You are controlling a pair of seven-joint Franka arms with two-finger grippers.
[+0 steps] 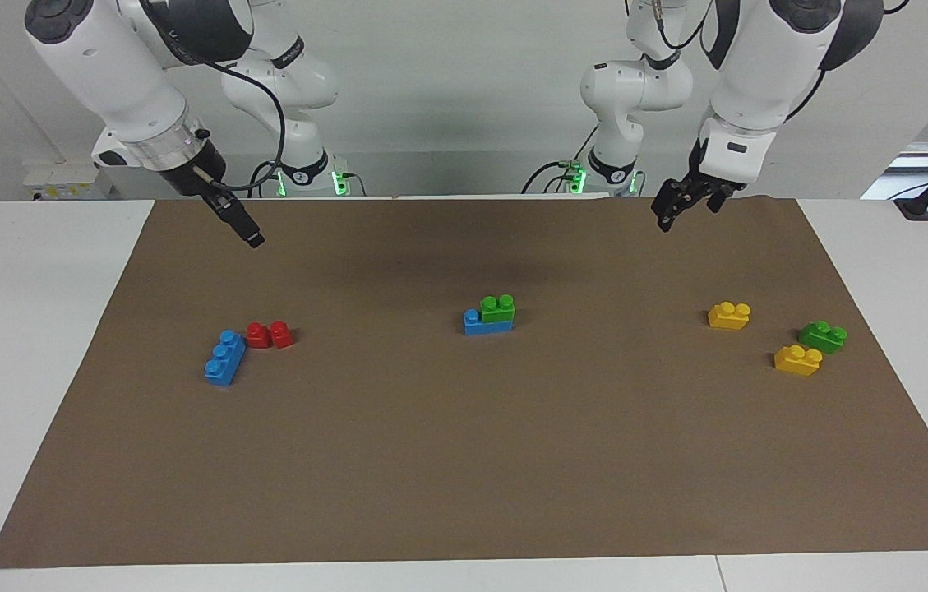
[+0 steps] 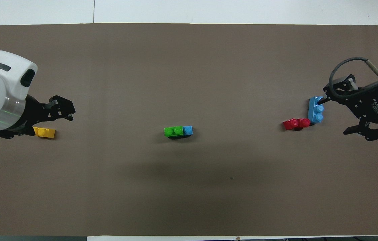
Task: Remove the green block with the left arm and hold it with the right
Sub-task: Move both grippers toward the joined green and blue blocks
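The green block (image 1: pixel 498 309) sits on top of a blue block (image 1: pixel 487 323), stuck to it, in the middle of the brown mat (image 1: pixel 464 460). Nothing is touching either one.

The left gripper (image 1: pixel 681 201) hangs in the air over the left part of the mat, with its fingers spread and nothing between them. The right gripper (image 1: pixel 237 220) hangs over the right part of the mat, fingers spread too, and empty.

I think this is the very start: both arms are only reaching in. Next, the right gripper probably needs to come down and pinch the blue block so it cannot slide. Then the left gripper should close on the green block's sides and pull it straight up off the studs.
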